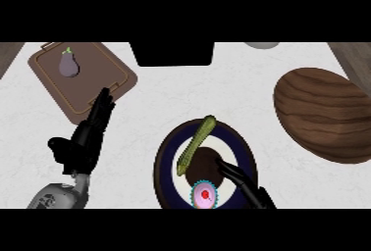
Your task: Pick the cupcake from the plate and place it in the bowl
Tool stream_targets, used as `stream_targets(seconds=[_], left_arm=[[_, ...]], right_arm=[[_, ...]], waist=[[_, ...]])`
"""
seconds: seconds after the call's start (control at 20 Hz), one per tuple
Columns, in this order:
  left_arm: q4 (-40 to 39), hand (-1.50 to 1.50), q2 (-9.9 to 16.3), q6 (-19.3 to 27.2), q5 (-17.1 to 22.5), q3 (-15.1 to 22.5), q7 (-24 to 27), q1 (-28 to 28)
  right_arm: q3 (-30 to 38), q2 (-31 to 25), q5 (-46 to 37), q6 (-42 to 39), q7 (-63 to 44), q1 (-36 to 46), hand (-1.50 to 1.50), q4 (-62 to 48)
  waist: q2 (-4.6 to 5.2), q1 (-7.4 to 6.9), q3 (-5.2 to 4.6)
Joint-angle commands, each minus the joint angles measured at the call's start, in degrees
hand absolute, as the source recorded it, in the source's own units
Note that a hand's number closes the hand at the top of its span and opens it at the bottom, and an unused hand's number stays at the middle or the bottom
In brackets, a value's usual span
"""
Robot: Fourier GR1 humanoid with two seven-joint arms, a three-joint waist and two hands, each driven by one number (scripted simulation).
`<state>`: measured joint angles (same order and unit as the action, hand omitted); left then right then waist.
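1. The small cupcake with pink frosting, a red cherry and a teal wrapper (204, 196) sits on the near edge of the round dark-blue plate (165, 152).
2. The right hand (243, 182) is just beside the cupcake, fingers straight, holding nothing.
3. The left hand (87, 135) rests open, left of the plate.
4. The brown wooden bowl (324, 114) is right of the plate.

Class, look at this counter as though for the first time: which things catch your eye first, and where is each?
The dark-rimmed plate at lower centre draws the eye: a pink cupcake sits at its near edge and a green zucchini lies across it, with the right hand beside the cupcake. At right is a big wooden bowl; at upper left, an eggplant on a brown board, toward which the open left hand points.
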<state>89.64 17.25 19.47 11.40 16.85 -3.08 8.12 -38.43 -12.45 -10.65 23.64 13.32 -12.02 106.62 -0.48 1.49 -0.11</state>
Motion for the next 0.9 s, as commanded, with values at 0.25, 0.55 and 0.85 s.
stream_targets(seconds=[0.25, 0.55, 0.85], left_arm=[[-1.5, 0.00, -1.0, -1.7, -0.7, -0.8, 0.3, 1.0], [-1.0, 0.00, -0.2, -4.4, 0.2, -1.9, 1.7, -1.0], [-3.5, 0.00, -2.8, -2.9, -2.0, -1.8, -0.7, 3.9]], right_arm=[[-3.9, -3.4, -24.4, 2.2, -29.2, -2.0, -1.50, 19.7], [-4.2, 0.7, -27.0, -12.0, -51.2, 5.4, -1.50, 24.2], [-5.6, 4.5, -26.9, -20.5, -63.6, 11.2, -1.50, 20.0]], waist=[[0.37, -0.90, -0.08], [0.52, -1.85, -0.06], [0.54, -1.76, 0.04]])
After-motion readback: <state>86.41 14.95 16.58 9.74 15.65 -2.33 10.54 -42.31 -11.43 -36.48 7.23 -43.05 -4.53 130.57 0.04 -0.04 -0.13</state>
